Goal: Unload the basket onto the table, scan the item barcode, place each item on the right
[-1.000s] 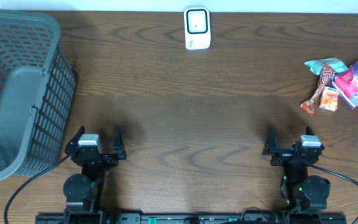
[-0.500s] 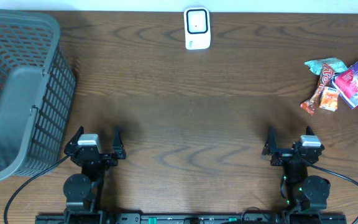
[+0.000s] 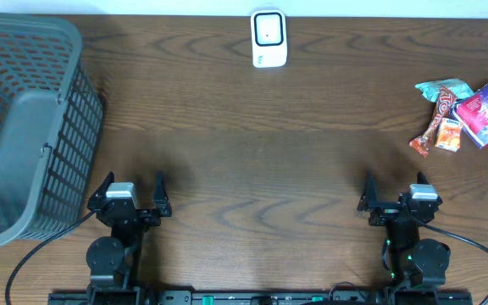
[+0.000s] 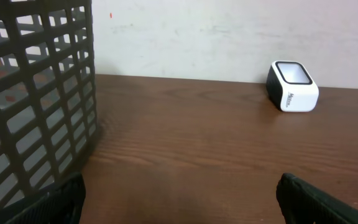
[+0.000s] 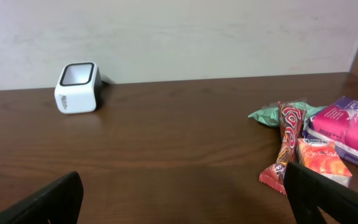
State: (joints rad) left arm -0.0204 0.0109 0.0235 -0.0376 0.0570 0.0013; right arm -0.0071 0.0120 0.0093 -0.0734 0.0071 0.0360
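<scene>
Nothing has moved; basket (image 3: 79, 127) (handle (image 3: 15, 152) folded inside) stands well apart from snacks (image 3: 464, 114).

Grey plastic mesh basket (image 3: 83, 127) on a dark wooden bench (image 3: 252, 152)
The basket stands upright; the bare wood-grain bench stretches away to its right, and a pale wall (image 4: 197, 31) rises just behind the basket.

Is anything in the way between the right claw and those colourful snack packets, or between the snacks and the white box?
Nothing visible. Only bare brown wooden table lies between the open right gripper and the colourful snack packets, and between them and the white box-shaped scanner.
</scene>
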